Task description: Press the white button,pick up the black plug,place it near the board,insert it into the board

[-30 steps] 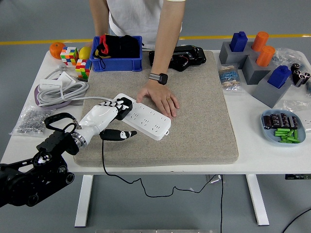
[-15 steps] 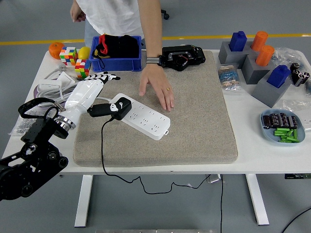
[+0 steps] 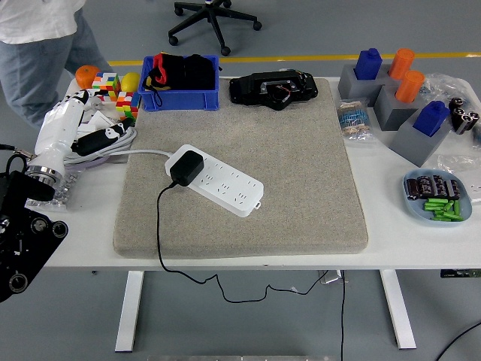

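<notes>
A: Plug status first. Where does the black plug (image 3: 186, 168) sit?

B: It is seated at the nine o'clock end of the white board (image 3: 218, 186), just nearer than the middle of the grey mat (image 3: 301, 188), body upright on the board. Its black cord (image 3: 159, 226) runs toward six o'clock, drops over the mat's near edge and hangs below the worktop (image 3: 421, 241).

A: And the hand?

B: Only the left hand (image 3: 66, 128) shows, out at nine o'clock, well apart from the board. The fingers look loosely extended and grasp nothing; it hangs over a coil of white cable (image 3: 98, 147). The right one is out of view.

A: So by the look of it the insertion is done?

B: I judge so, though I cannot tell whether the pins are fully home, nor pick out the white button.

A: What could spoil it from here?

B: The hanging cord is the main risk. If the arm swings across that near edge it could snag the loop and pull the plug askew or drag the board. The hand could also catch the white cable beneath it or knock the colour cubes (image 3: 107, 85) just beyond, toward eleven o'clock.

A: Anything farther back?

B: A blue bin (image 3: 180, 99) at twelve o'clock, and a person (image 3: 34, 45) standing clear at the far left.
</notes>
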Tool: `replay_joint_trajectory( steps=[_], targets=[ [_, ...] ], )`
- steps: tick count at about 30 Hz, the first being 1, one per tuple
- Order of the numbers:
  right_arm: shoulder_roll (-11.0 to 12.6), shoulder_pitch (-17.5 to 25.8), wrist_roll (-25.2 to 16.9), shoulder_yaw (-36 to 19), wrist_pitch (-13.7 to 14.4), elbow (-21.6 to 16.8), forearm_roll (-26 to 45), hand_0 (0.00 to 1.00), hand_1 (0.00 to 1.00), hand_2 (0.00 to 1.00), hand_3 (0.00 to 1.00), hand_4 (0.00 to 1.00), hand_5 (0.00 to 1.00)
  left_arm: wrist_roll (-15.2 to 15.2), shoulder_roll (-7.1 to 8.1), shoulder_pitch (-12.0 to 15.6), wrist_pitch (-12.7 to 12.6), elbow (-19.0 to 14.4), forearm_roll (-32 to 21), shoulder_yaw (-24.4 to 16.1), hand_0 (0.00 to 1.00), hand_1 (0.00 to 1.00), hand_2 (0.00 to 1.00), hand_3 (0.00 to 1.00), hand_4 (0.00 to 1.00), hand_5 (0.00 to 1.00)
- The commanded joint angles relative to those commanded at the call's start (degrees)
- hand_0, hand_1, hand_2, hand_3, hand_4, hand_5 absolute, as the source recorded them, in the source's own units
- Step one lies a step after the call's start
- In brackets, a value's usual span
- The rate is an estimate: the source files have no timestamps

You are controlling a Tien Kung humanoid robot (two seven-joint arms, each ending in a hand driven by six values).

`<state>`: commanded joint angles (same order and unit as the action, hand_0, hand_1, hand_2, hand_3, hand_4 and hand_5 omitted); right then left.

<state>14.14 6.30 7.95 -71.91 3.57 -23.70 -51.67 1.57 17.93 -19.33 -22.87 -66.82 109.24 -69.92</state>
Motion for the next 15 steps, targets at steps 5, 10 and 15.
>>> replay_joint_trajectory(
  steps=[5,10,15],
  targets=[
    [0.10,-0.22,0.00,0.01,-0.02,-0.12,-0.06,0.747,0.721,0.698,0.652,0.717,0.398,-0.07,-1.36,1.88,0.82,-0.33,1.56,-6.34,0.875,0.905,0.850,0.806,0.856,0.663],
    [0.29,-0.48,0.00,-0.01,0.00,-0.28,-0.18,0.747,0.719,0.698,0.652,0.717,0.397,-0.31,-1.85,4.15,2.05,-0.40,2.34,-11.58,0.875,0.905,0.850,0.806,0.856,0.663],
    [0.27,-0.50,0.03,0.24,0.00,-0.26,-0.20,0.747,0.720,0.698,0.652,0.716,0.399,-1.67,-2.10,6.54,2.81,0.07,1.38,-15.50,0.871,0.904,0.852,0.804,0.852,0.641]
  ],
)
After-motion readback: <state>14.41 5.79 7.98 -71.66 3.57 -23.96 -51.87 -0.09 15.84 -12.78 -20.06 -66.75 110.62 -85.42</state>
